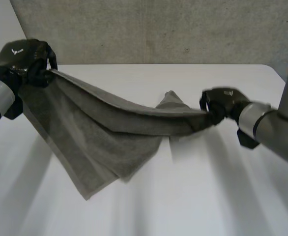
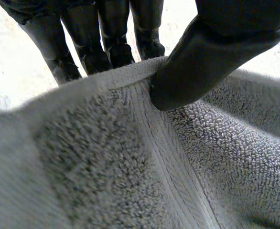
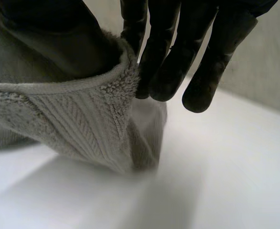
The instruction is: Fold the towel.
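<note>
A grey towel (image 1: 104,132) hangs stretched between my two hands above the white table (image 1: 193,196), its lower part sagging down to the tabletop. My left hand (image 1: 28,59) is raised at the far left and pinches one end of the towel's upper edge. In the left wrist view its thumb (image 2: 211,57) presses the towel's hem (image 2: 130,76) against the fingers (image 2: 106,43). My right hand (image 1: 222,105) grips the other end, lower and nearer the table. In the right wrist view the towel edge (image 3: 82,109) is bunched between thumb and fingers (image 3: 173,62).
The table's far edge (image 1: 163,65) meets a grey wall (image 1: 158,29). A fold of the towel (image 1: 172,101) peaks up behind the stretched edge near the table's middle. Bare tabletop lies in front of and to the right of the cloth.
</note>
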Action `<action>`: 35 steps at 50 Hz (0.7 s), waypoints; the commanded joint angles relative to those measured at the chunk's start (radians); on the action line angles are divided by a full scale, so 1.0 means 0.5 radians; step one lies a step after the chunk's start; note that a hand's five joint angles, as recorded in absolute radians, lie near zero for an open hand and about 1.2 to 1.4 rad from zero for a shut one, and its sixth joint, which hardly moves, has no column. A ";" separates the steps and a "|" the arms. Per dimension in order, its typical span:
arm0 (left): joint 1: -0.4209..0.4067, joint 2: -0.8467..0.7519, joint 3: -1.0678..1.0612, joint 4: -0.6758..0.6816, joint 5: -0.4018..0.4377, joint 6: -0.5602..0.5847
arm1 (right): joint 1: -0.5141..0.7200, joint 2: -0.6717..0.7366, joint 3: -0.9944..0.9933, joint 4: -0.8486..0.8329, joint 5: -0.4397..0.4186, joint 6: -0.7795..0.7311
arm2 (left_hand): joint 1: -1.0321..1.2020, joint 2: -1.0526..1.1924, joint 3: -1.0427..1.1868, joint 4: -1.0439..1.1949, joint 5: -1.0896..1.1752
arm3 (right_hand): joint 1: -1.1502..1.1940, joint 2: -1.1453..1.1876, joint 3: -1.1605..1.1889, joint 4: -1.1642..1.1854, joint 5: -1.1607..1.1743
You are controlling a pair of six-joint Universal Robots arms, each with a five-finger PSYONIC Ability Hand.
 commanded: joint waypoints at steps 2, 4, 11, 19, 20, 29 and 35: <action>-0.073 -0.351 0.514 0.012 -0.025 -0.031 | 0.016 0.270 -0.958 0.065 -0.095 -0.106 | 0.171 0.118 0.118 0.085 0.143 | 0.131 0.124 0.157 0.132 0.111; -0.128 -0.468 0.741 0.015 -0.044 -0.037 | 0.016 0.325 -1.192 -0.014 -0.061 -0.116 | 0.171 0.118 0.118 0.085 0.143 | 0.131 0.124 0.157 0.132 0.111; -0.239 -0.640 1.627 0.244 -0.420 -0.105 | 0.025 0.197 -1.399 -0.865 0.240 -0.091 | 0.171 0.118 0.118 0.085 0.143 | 0.131 0.124 0.157 0.132 0.111; -0.205 -0.517 1.432 0.521 -0.409 -0.350 | -0.033 0.016 -0.955 -0.929 0.111 -0.165 | 0.171 0.118 0.118 0.085 0.143 | 0.131 0.124 0.157 0.132 0.111; -0.190 -0.514 1.298 0.509 -0.360 -0.353 | -0.030 0.062 -0.921 -0.705 0.041 -0.232 | 0.171 0.118 0.118 0.085 0.143 | 0.131 0.124 0.157 0.132 0.111; -0.156 -0.502 0.502 0.543 -0.056 -0.338 | -0.012 0.157 -0.376 -0.040 0.053 -0.708 | 0.171 0.118 0.118 0.085 0.143 | 0.131 0.124 0.157 0.132 0.111; -0.119 -0.499 -0.009 0.674 -0.010 -0.234 | -0.024 0.069 0.042 -0.049 0.056 -0.659 | 0.171 0.118 0.118 0.085 0.143 | 0.131 0.124 0.157 0.132 0.111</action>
